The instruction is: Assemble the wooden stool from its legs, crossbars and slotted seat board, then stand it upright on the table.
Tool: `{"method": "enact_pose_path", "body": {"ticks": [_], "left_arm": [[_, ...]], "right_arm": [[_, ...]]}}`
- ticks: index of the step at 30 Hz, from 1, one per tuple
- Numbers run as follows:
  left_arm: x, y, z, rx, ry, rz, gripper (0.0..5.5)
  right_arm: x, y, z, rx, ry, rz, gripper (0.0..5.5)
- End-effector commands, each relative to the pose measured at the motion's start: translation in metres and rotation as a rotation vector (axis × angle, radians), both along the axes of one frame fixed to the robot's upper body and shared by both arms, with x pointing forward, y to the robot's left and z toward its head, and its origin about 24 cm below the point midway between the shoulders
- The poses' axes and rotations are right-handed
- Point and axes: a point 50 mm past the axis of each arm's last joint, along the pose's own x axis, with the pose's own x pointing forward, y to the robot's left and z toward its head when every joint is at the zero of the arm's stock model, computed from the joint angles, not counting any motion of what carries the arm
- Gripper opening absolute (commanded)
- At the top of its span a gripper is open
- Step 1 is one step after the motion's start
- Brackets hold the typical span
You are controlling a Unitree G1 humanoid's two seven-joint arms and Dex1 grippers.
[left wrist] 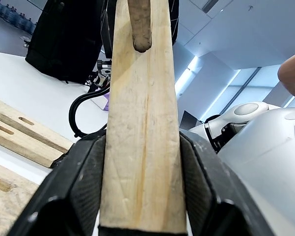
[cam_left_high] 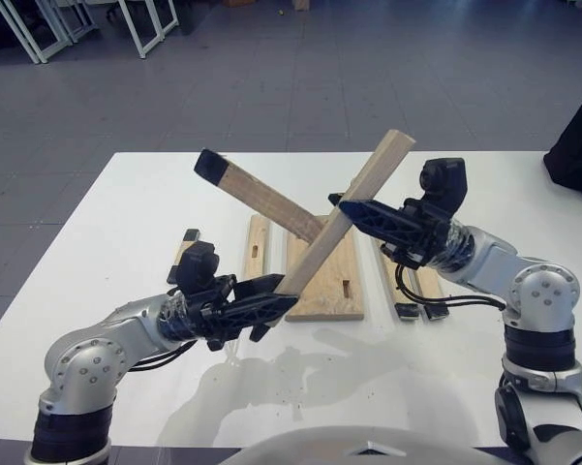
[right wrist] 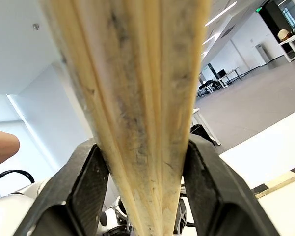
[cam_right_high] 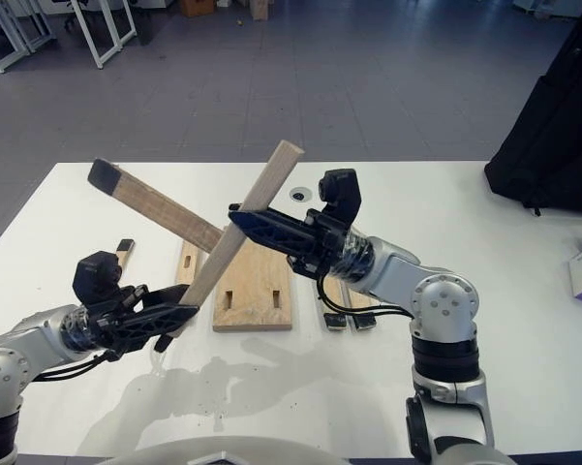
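Two wooden legs are held crossed in the air above the table. My left gripper [cam_left_high: 284, 291] is shut on the low end of the plain leg [cam_left_high: 380, 167], which slants up and away to the right; the left wrist view has this leg [left wrist: 143, 128] clamped between the black fingers [left wrist: 83, 184]. My right gripper [cam_left_high: 337, 205] is shut on the same leg, higher up; the other leg's black-capped end points far left. The plain leg's wood [right wrist: 137, 98] sits between the fingers [right wrist: 86, 191]. The slotted seat board [cam_left_high: 341, 283] lies flat under the crossing.
A slotted slat [cam_left_high: 257, 247] lies left of the board, and a black-capped piece [cam_left_high: 185, 248] farther left. More slats with black ends [cam_left_high: 413, 295] lie right of the board under my right arm. A black bag [cam_right_high: 552, 126] stands on the table, at its far right.
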Motion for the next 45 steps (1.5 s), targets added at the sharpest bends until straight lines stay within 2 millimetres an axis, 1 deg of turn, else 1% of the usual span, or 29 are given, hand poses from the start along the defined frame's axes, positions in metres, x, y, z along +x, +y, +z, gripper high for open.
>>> {"method": "enact_pose_path", "body": {"ticks": [1,4,7,9,11,14,18,21,22,24,25,27,30,32,37,39,43,45], "left_arm": [[0.018,0.012,-0.001,0.042,-0.005,0.160,2.92],[0.021,0.016,0.001,0.028,0.002,0.188,3.33],[0.021,0.016,-0.003,0.049,0.012,0.182,3.90],[0.027,0.010,-0.009,0.115,0.016,0.193,3.95],[0.036,0.003,-0.018,0.217,0.010,0.210,3.95],[0.051,0.001,-0.030,0.342,0.001,0.266,3.95],[0.063,0.001,-0.028,0.419,-0.034,0.275,3.95],[0.067,-0.007,-0.033,0.497,-0.046,0.242,3.95],[0.065,-0.011,-0.036,0.534,-0.066,0.203,3.95],[0.062,-0.013,-0.044,0.661,-0.131,0.131,3.95],[0.061,-0.010,-0.048,0.744,-0.177,0.091,3.95],[0.058,-0.006,-0.053,0.846,-0.245,0.008,3.95],[0.053,-0.006,-0.055,0.863,-0.281,-0.113,3.95],[0.052,-0.007,-0.055,0.857,-0.300,-0.162,3.95],[0.048,-0.016,-0.060,0.893,-0.357,-0.189,3.95],[0.047,-0.020,-0.061,0.904,-0.360,-0.175,3.95],[0.036,-0.020,-0.066,0.933,-0.336,-0.217,3.95],[0.031,-0.023,-0.069,0.948,-0.327,-0.250,3.95]], "right_arm": [[0.012,-0.007,0.016,0.038,-0.082,-0.090,2.04],[0.018,-0.017,0.024,0.060,-0.114,-0.159,2.04],[0.021,-0.022,0.028,0.060,-0.140,-0.201,2.04],[0.025,-0.025,0.031,0.044,-0.176,-0.249,2.04],[0.031,-0.030,0.034,0.016,-0.239,-0.335,2.04],[0.039,-0.033,0.037,-0.059,-0.355,-0.439,2.04],[0.047,-0.036,0.037,-0.155,-0.488,-0.566,2.04],[0.051,-0.031,0.028,-0.190,-0.520,-0.618,2.04],[0.051,-0.029,0.024,-0.202,-0.524,-0.627,2.04],[0.050,-0.027,0.014,-0.226,-0.529,-0.643,2.04],[0.050,-0.025,0.009,-0.245,-0.535,-0.650,2.04],[0.050,-0.024,0.001,-0.272,-0.540,-0.660,2.04],[0.048,-0.022,-0.005,-0.277,-0.533,-0.671,2.04],[0.046,-0.019,-0.006,-0.275,-0.528,-0.666,2.04],[0.038,-0.016,-0.014,-0.290,-0.489,-0.643,2.04],[0.030,-0.015,-0.015,-0.291,-0.473,-0.616,2.04],[0.024,-0.015,-0.017,-0.308,-0.453,-0.596,2.04],[0.023,-0.016,-0.020,-0.324,-0.448,-0.591,2.04]]}}
